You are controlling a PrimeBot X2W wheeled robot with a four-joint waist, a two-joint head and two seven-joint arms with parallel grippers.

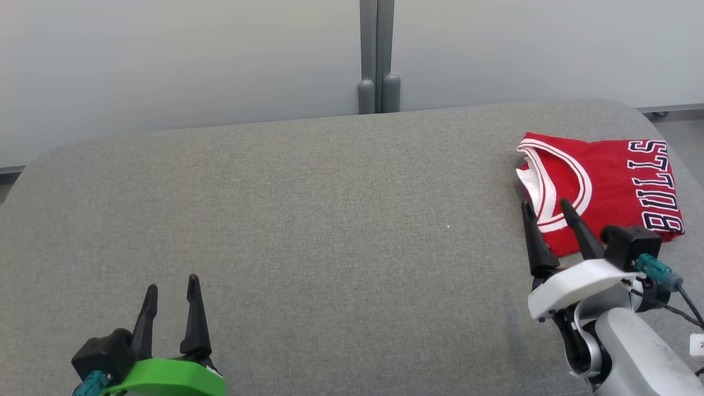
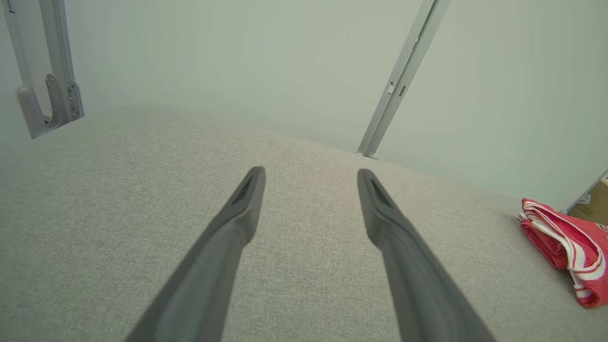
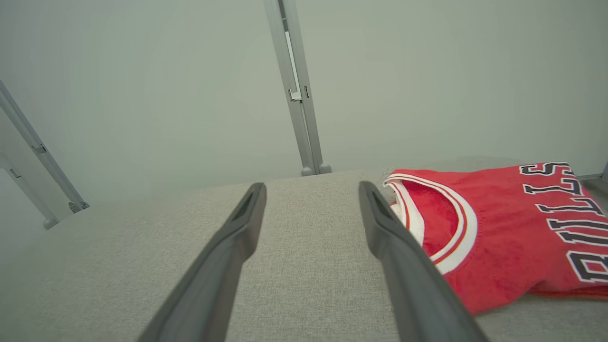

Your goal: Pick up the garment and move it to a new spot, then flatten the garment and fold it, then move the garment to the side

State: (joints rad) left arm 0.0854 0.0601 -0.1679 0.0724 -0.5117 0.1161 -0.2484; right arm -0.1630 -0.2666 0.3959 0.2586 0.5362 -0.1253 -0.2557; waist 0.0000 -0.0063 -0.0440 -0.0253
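The grey padded surface [image 1: 330, 220] takes up most of my head view. The garment [image 1: 610, 181], a red jersey with white trim and dark lettering, lies on it at the far right, close to where the padding rounds off. It looks folded into a compact rectangle, so I judge I am on the last step, setting it to the side. My right gripper [image 1: 544, 204] is spread with nothing between its fingers, and it sits at the jersey's near-left corner. In the right wrist view 1 finger [image 3: 403, 247] crosses the white neckline, but I cannot tell whether it touches the cloth. To finish well, I would lift that gripper straight up before pulling it back, so a fingertip does not catch the neck opening and drag the top layer open. If the jersey needs more shifting, I would pinch through all layers at the corner and slide it low and slowly, keeping it short of the rounded edge, where it could slip off. My left gripper [image 1: 172, 282] is spread too and holds nothing. It sits at the near left, well apart from the jersey, and can stay put. The count: 1 padded surface, 1 garment, 2 grippers, 2 dark fingers on each.
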